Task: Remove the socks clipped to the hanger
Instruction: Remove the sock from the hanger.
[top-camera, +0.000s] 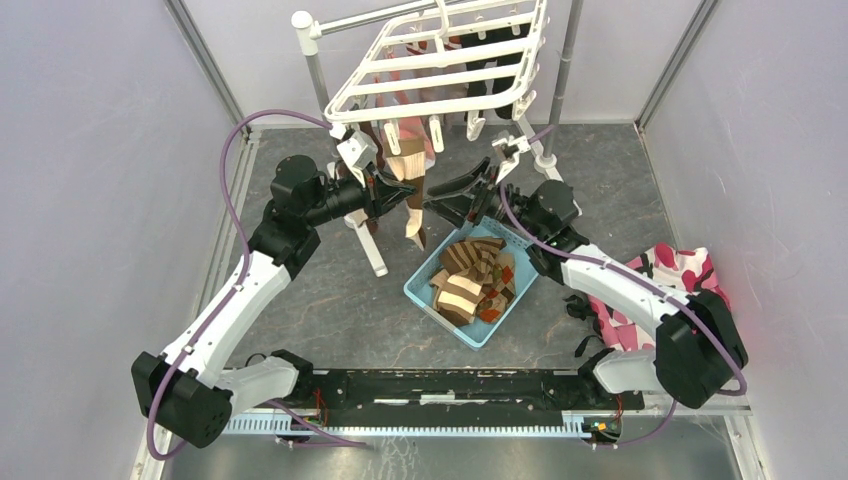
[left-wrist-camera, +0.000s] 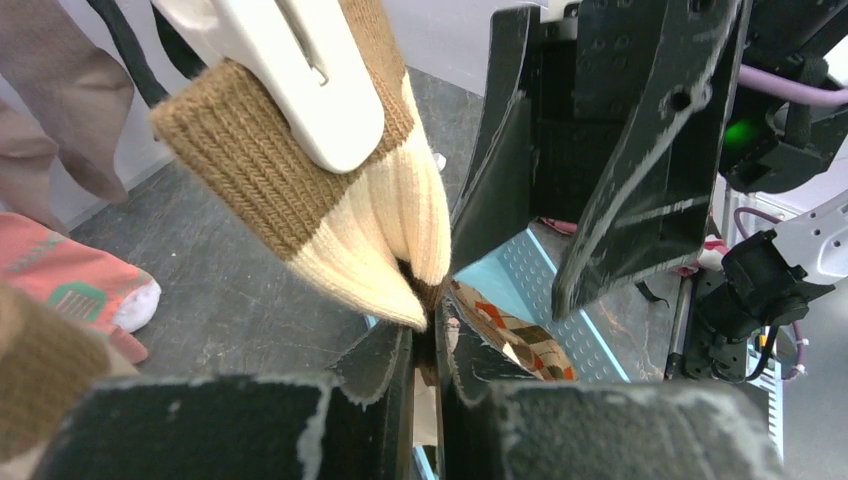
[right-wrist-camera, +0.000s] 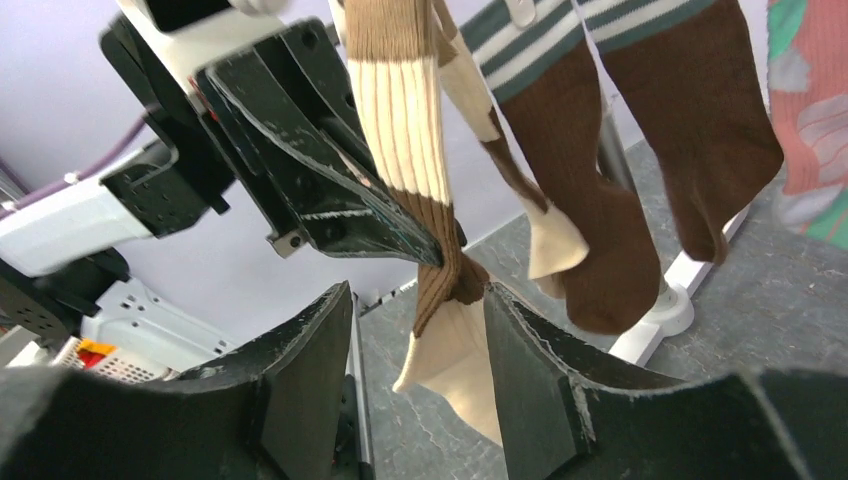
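Ribbed knit, cream w/ tan and brown bands: that's the striped sock (top-camera: 412, 185) hanging under the hanger (top-camera: 362, 70), a white plastic frame w/ parallel cross bars up at the back. A smooth white clip (left-wrist-camera: 290, 70) bites its tan cuff. The left gripper (left-wrist-camera: 425, 345) is nearly closed, its scuffed black fingers pinching the sock's lower part. The right gripper (right-wrist-camera: 420, 300) stands well apart, approx. halfway open, w/ the sock's cream toe dangling between its fingers; it holds nothing. Beside it hang two plain dark brown socks (right-wrist-camera: 600, 200) w/ green-white banded cuffs, soft and limp, and a coral pink sock (left-wrist-camera: 70, 290) further along. Below, a light blue basket (top-camera: 437, 318) w/ perforated plastic walls holds a loose pile of socks (top-camera: 475, 275): argyle, brown-cream stripes, some orange. A pink-white-dark camo cloth (top-camera: 680, 275) lies crumpled by the right arm.
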